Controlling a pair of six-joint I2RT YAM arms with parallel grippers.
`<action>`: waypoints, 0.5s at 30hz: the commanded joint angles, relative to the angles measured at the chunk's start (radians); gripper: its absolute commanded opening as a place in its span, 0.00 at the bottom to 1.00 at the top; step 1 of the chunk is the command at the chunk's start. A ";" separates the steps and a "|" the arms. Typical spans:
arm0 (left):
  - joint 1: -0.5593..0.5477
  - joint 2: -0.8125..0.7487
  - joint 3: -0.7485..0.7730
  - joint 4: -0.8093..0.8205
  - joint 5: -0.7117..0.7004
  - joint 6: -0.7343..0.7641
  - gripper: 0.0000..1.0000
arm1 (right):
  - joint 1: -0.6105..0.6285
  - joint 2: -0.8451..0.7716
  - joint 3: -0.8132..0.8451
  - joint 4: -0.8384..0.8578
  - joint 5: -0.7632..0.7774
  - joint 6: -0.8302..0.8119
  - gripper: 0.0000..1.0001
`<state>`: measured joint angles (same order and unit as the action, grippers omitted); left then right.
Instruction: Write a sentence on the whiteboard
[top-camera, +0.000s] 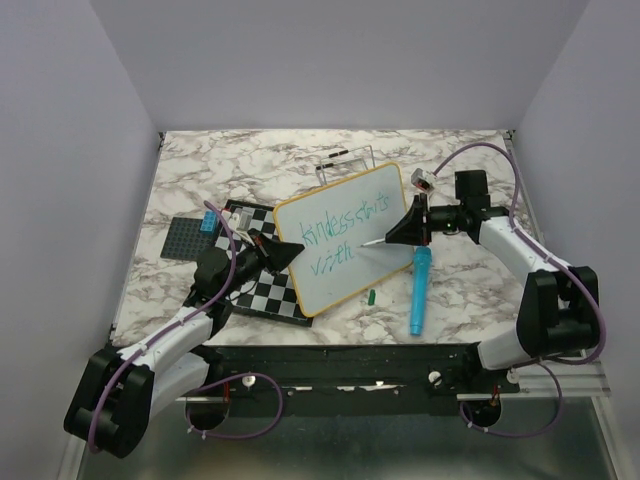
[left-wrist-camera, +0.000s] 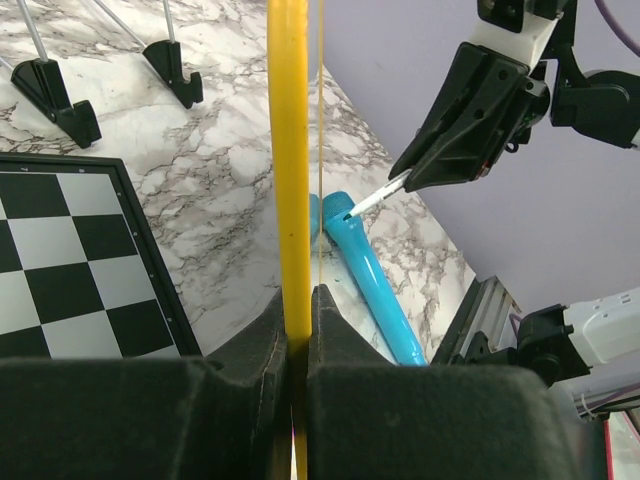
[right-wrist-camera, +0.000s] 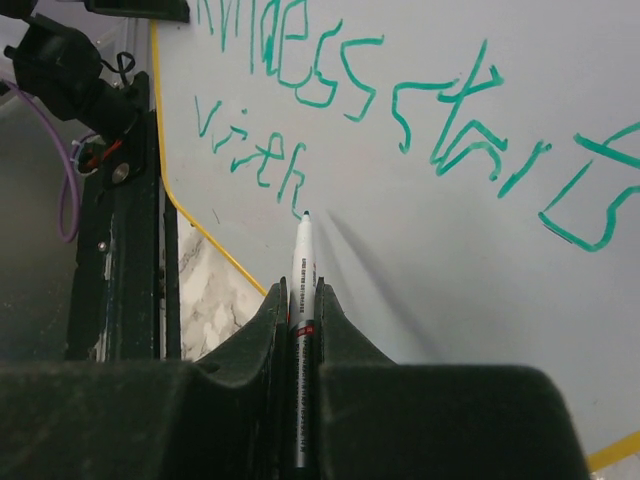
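A checkered board (top-camera: 262, 292) lies left and a blue tube (top-camera: 419, 290) near right. My left gripper (left-wrist-camera: 297, 300) pinches the whiteboard (top-camera: 325, 292) edge, my right gripper (right-wrist-camera: 302, 297) the marker (right-wrist-camera: 302, 262). The green sentence (top-camera: 340, 225) reads "kindess starts with".

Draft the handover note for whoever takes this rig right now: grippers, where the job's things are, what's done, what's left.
Grippers: the left gripper is shut on the whiteboard, clamping its yellow frame edge. The right gripper is shut on the marker, with the tip at the board just after "with".
Done: the sentence in green reads "kindess starts" on the top line and "with" below it.
Left: whatever follows "with"; nothing is written there yet.
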<state>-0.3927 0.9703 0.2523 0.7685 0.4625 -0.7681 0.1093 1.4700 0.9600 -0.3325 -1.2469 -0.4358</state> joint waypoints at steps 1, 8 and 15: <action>0.002 0.001 0.022 0.072 0.039 0.021 0.00 | 0.001 0.035 0.013 0.056 0.024 0.049 0.01; 0.002 0.010 0.022 0.087 0.044 0.015 0.00 | 0.004 0.072 0.028 0.056 0.017 0.055 0.01; 0.002 0.018 0.022 0.092 0.045 0.013 0.00 | 0.006 0.095 0.049 0.072 0.001 0.080 0.01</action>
<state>-0.3927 0.9874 0.2523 0.7841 0.4652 -0.7719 0.1101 1.5505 0.9760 -0.2932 -1.2392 -0.3809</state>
